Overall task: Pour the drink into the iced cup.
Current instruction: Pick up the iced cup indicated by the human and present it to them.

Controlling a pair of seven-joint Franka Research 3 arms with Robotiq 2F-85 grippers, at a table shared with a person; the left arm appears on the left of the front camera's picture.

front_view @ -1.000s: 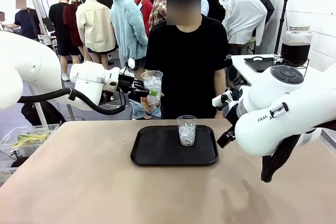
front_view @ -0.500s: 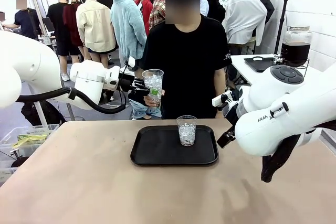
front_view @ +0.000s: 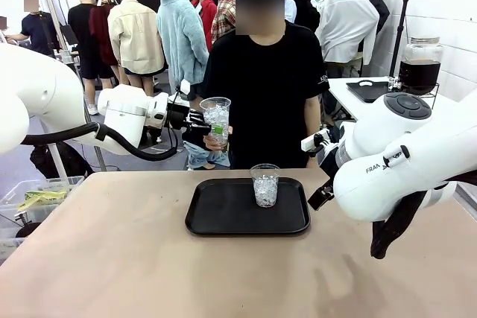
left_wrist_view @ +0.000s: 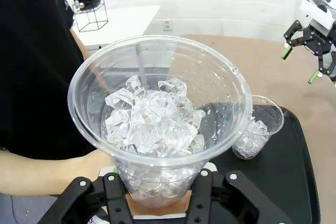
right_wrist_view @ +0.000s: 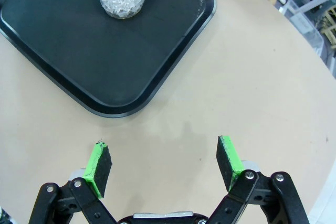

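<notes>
Iced cup (front_view: 264, 185) upright on tray (front_view: 223, 215); second cup (front_view: 216, 118) raised.

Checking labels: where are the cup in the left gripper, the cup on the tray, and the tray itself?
held cup (front_view: 217, 118): front view, side wall
tray cup (front_view: 264, 184): front view, side wall
tray (front_view: 223, 214): front view, bare left part

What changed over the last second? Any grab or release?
Barely anything. The left gripper, shut on the tall cup of ice, edged it slightly upward. The person's hand stayed at the cup's base. Nothing was grabbed or released. The right gripper stayed open above the table, and the small iced cup stayed on the black tray.
</notes>
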